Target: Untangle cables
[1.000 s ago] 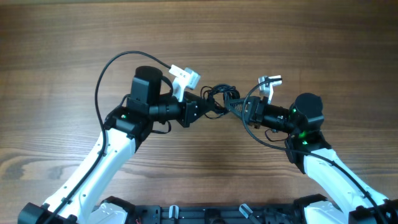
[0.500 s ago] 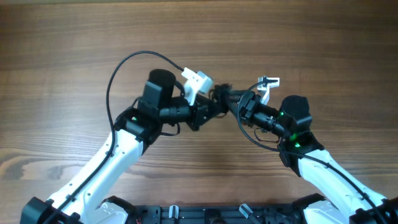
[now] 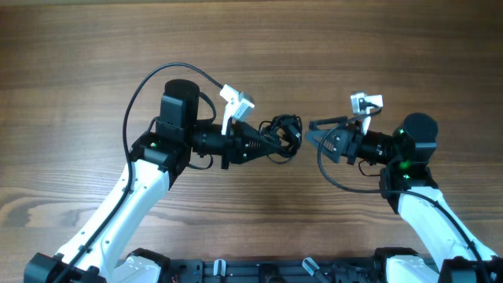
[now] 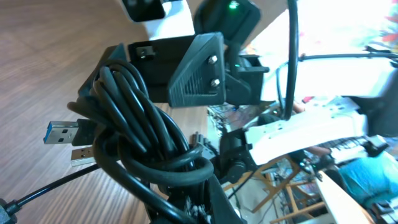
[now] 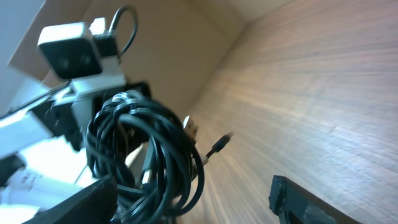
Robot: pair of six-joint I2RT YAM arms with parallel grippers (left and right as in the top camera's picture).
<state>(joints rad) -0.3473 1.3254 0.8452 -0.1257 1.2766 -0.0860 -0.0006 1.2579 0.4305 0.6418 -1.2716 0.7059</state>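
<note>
- The cables (image 3: 284, 132) are one tight coil, pinched in the left fingers (image 3: 263, 145) and, as far as I can judge, held up off the desk (image 3: 251, 47) between the two arms.
- The right fingers (image 5: 297, 200) stand wide apart just beside the coil, touching nothing.
- If they close on the whole bunch rather than one strand, pulling apart would likely cinch the knot.
- The plug ends (image 4: 62, 132) stick out loose. One could snag in a loop, or a hard tug could strip the coil from the left's hold.
</note>
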